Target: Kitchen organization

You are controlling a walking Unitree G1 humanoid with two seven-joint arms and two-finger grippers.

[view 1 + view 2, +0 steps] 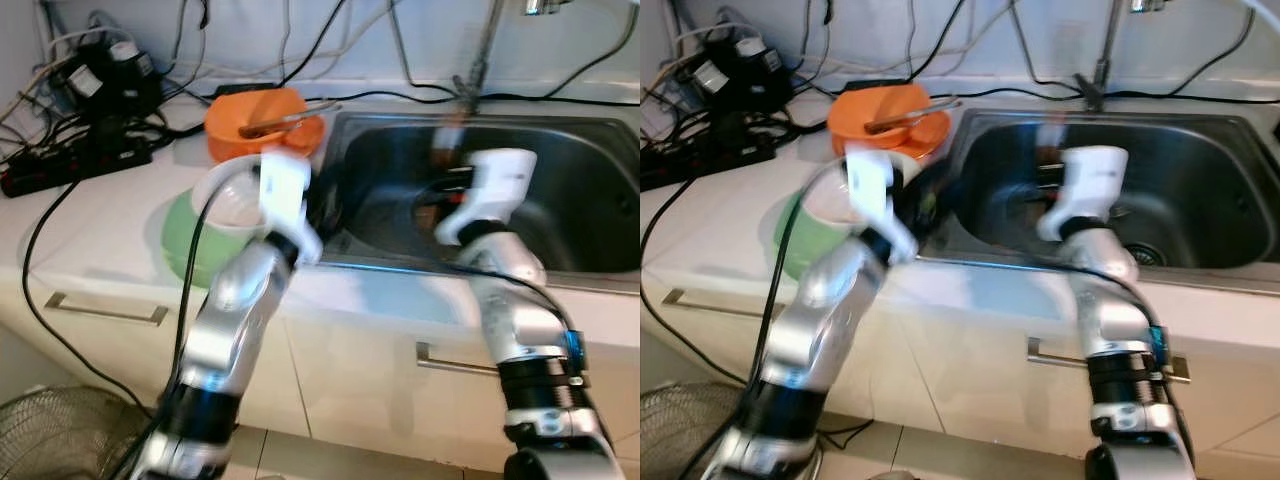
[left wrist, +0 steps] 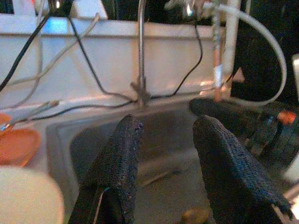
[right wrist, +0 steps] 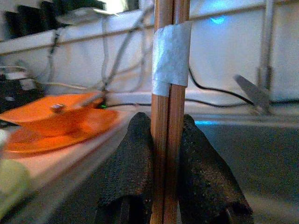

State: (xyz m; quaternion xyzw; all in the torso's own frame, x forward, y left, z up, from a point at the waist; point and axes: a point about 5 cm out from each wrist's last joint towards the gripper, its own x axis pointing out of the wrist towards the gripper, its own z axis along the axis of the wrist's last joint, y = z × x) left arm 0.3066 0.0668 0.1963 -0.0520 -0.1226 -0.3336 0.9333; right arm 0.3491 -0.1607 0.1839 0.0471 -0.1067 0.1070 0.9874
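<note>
Risk: the pair of taped wooden chopsticks (image 3: 170,112) is held upright and only near its lower part, so it is judged likely to pivot or slip between the pads if the arm swings sharply; the head views are blurred, which suggests motion.
Second risk: black cables (image 1: 60,215) are draped over the white counter (image 1: 110,215) and down its front, and the left arm could be snagged on them.
Right gripper (image 3: 169,186): jaws are closed narrowly on the chopsticks, both pads pressed against the wood; it is held over the stainless steel sink (image 1: 590,200).
Left gripper (image 2: 170,163): jaws are parted moderately, nothing is held or touched between them; they are pointed across the sink basin toward the slim metal tap (image 2: 141,51).
Chopsticks: bound with a band of pale tape (image 3: 171,53), standing vertically in the right gripper's grip.
Nearby ware: an orange plastic bowl (image 1: 262,118) with a utensil laid across it sits on the counter just beside the sink; a white bowl on a green dish (image 1: 190,240) stands nearer the counter's front, partly hidden by the left arm.
</note>
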